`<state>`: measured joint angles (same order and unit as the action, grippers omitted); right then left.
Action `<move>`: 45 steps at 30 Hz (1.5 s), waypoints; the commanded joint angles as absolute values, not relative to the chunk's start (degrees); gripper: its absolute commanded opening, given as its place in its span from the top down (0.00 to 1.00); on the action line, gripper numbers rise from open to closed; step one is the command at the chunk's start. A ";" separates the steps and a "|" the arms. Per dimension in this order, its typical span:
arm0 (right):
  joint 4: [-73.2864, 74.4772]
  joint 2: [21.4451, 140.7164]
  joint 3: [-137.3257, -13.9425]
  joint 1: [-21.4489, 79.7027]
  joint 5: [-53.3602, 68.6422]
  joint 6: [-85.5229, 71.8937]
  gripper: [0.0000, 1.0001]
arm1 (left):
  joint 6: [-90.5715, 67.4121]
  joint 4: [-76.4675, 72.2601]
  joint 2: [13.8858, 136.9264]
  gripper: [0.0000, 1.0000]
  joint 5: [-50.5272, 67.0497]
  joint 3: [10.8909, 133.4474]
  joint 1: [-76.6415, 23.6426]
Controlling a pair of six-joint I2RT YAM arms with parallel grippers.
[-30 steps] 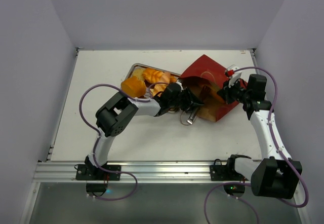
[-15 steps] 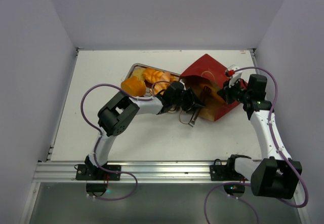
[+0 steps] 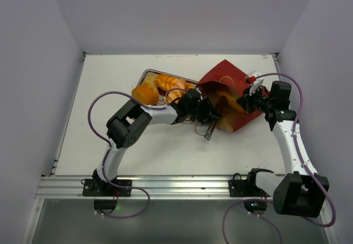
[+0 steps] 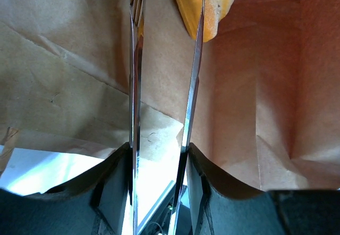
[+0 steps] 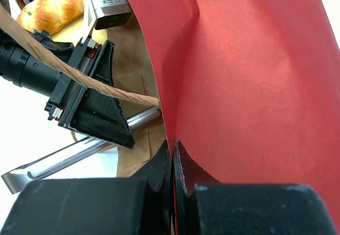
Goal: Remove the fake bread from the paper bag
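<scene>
The red paper bag (image 3: 229, 84) lies on its side on the table, its brown inside (image 4: 64, 59) facing the left arm. My right gripper (image 5: 173, 151) is shut on the bag's red wall (image 5: 249, 75) at the mouth edge and also shows in the top view (image 3: 246, 101). My left gripper (image 4: 159, 155) is shut on metal tongs (image 4: 135, 86) whose two blades reach into the bag. An orange bread piece (image 4: 204, 6) lies deep in the bag at the tips of the blades. In the top view the left gripper (image 3: 205, 113) is at the bag's mouth.
A metal tray (image 3: 148, 76) left of the bag holds golden bread pieces (image 3: 168, 82), and a round orange loaf (image 3: 144, 94) lies at its near edge. The tongs' rear end (image 3: 209, 134) sticks out over the table. A string handle (image 5: 79, 78) crosses the left gripper.
My left gripper with the tongs has moved slightly down. The right gripper has kept its hold on the bag's edge.
</scene>
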<state>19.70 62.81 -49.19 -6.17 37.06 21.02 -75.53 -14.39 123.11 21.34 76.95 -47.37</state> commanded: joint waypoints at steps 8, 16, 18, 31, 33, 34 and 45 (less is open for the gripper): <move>18.19 61.35 -48.78 -6.33 39.73 20.39 1.00 | -72.60 -14.32 122.69 0.53 23.20 80.06 -47.11; 18.19 61.35 -48.69 -6.33 39.90 20.39 1.00 | -75.75 -16.78 125.77 0.52 25.49 83.41 -47.11; 18.28 61.35 -48.69 -6.33 39.99 20.30 1.00 | -76.37 -16.96 126.30 0.52 25.58 83.85 -47.02; 18.19 61.08 -48.69 -6.33 40.17 20.22 1.00 | -76.64 -16.08 128.85 0.71 25.75 85.17 -46.76; 18.19 61.00 -48.69 -6.33 40.08 20.21 1.00 | -76.29 -16.61 128.67 0.78 25.75 84.55 -46.76; 18.28 61.00 -48.69 -6.33 40.08 20.21 1.00 | -76.03 -16.96 128.24 0.83 25.75 84.20 -46.67; 18.28 60.91 -48.69 -6.33 39.55 20.21 1.00 | -73.13 -20.74 123.49 1.00 25.23 80.07 -46.14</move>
